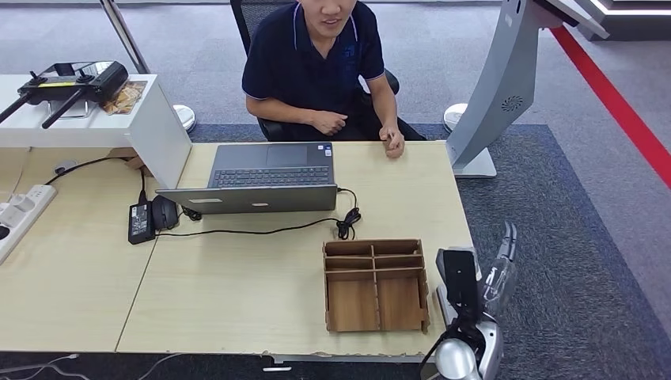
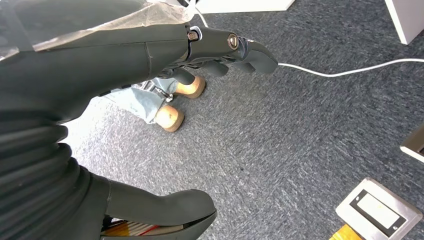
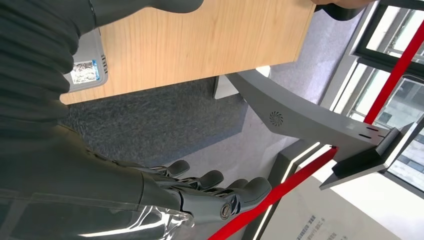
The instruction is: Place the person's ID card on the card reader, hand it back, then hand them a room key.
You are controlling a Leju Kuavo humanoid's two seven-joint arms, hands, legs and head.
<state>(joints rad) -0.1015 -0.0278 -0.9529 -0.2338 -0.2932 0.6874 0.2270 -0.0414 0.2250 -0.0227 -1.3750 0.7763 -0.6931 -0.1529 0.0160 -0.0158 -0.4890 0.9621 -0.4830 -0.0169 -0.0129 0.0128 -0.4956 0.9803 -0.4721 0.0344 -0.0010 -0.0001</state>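
1. Right hand (image 1: 500, 269) hangs off the desk's (image 1: 261, 309) right edge, just beside the wooden tray (image 1: 375, 283), over grey carpet (image 1: 570, 261).
2. Right wrist view: right hand (image 3: 200, 192) has fingers (image 3: 235, 195) straight and slightly apart, nothing in them; it is empty and open.
3. Left hand (image 2: 165, 75) in the left wrist view hangs over carpet (image 2: 280, 150), fingers (image 2: 250, 50) extended, thumb (image 2: 165, 207) apart, holding nothing.
4. Tray is a divided wooden box near the desk's front right corner; its compartments look empty from the head view.
5. ID card, card reader and room key: can't pick out any of them for certain on the desk.
6. Laptop (image 1: 265, 178) sits open at mid desk, screen toward the person; a black cable (image 1: 269, 229) runs from it to a power brick (image 1: 140, 222) on the left.
7. Person (image 1: 324, 71) sits behind the desk in a dark polo, one hand (image 1: 392, 142) resting on the far desk edge, the other (image 1: 328, 123) held near the body.
8. Grey kiosk stand (image 1: 498, 87) is on the floor to the desk's right; red floor stripe (image 1: 617, 103) beyond it.
9. White box (image 1: 95, 119) on the left carries a black controller (image 1: 67, 83).
10. Left wrist view: white cable (image 2: 350, 70) on the carpet and a small grey device (image 2: 378, 212) on the floor.
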